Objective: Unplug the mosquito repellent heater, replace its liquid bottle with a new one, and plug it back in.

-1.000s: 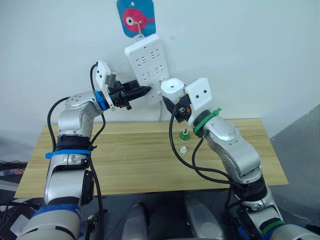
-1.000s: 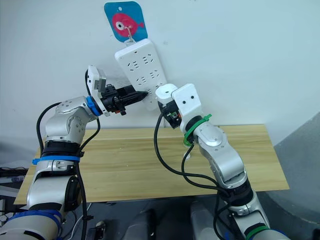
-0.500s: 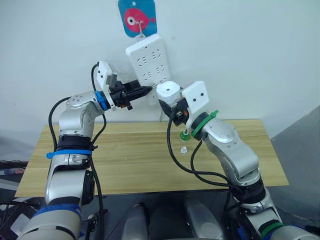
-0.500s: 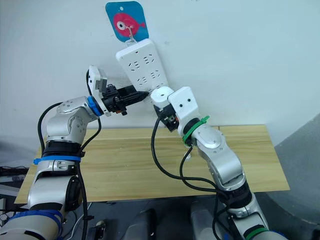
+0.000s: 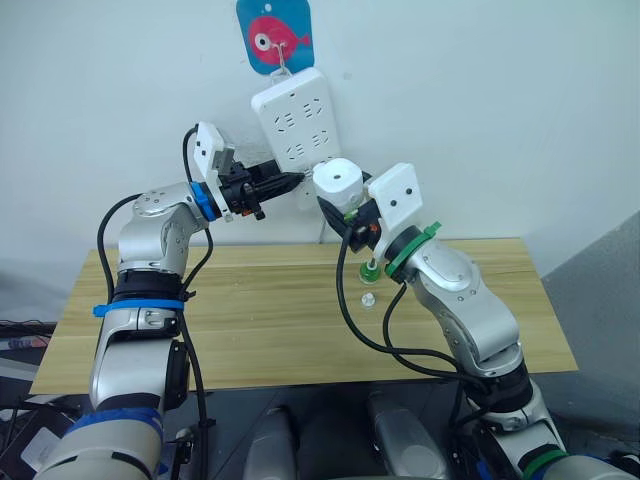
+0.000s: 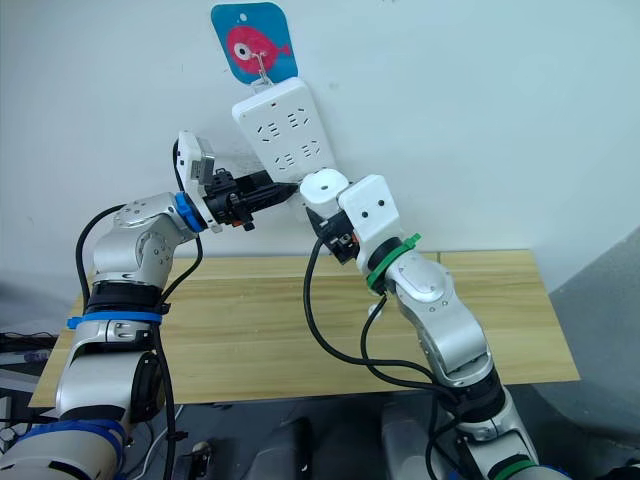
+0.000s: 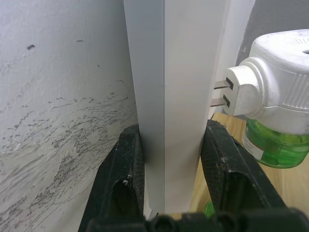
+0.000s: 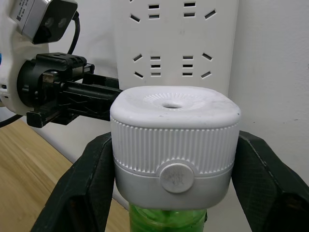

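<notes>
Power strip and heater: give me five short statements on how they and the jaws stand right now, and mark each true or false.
1. The left gripper clamps the power strip by its edges. True.
2. The heater is fully plugged in. False: its prongs are bare, just short of the strip.
3. The right gripper holds the heater. True.
4. The heater has no bottle. False: a green bottle hangs under it.
5. The strip lies flat on the table. False: it hangs on the wall.

Fish wall hook [image 5: 273, 36], white power strip [image 5: 297, 128], wooden table [image 5: 250, 320]
</notes>
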`<state>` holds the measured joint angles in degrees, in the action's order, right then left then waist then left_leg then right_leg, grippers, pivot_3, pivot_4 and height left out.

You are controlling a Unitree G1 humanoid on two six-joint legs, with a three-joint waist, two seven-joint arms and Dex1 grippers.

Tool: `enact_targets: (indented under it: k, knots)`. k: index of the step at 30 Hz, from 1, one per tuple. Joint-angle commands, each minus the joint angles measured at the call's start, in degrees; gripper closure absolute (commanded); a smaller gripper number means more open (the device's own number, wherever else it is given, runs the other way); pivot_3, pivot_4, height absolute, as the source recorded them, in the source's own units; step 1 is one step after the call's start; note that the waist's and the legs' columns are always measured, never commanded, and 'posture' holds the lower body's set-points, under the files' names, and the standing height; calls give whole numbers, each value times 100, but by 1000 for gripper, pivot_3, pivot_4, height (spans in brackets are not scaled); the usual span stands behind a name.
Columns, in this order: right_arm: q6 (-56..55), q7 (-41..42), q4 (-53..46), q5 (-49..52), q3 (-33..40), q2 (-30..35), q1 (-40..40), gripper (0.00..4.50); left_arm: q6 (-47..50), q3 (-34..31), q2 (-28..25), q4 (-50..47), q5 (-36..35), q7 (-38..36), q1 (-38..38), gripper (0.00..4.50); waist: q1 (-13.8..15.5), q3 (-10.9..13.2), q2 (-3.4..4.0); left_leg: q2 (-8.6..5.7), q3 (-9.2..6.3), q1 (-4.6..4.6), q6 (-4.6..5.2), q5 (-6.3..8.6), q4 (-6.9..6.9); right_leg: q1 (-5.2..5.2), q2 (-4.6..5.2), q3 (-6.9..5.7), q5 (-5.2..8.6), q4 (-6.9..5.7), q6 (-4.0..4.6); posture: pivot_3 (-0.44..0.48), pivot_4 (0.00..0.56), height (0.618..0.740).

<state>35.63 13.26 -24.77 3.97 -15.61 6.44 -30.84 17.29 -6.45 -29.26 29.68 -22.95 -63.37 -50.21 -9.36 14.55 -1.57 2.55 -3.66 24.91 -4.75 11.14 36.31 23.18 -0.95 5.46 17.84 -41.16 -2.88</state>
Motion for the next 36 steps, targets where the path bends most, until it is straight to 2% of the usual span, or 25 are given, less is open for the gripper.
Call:
enact_targets:
  k: [1, 36]
  knots:
    - [-164, -81, -90, -106, 72, -36, -49, 1482, 57, -100, -60, -76, 1, 180, -88, 3152, 0, 0, 0, 0, 0, 0, 0, 0, 0, 0, 0, 0, 0, 0, 0, -183, 203, 725]
    - [-292, -51, 105, -249, 69, -91, 63, 1482, 127, -115, -79, -141, -10, 182, -89, 3152, 1, 0, 0, 0, 0, 0, 0, 0, 0, 0, 0, 0, 0, 0, 0, -181, 203, 725]
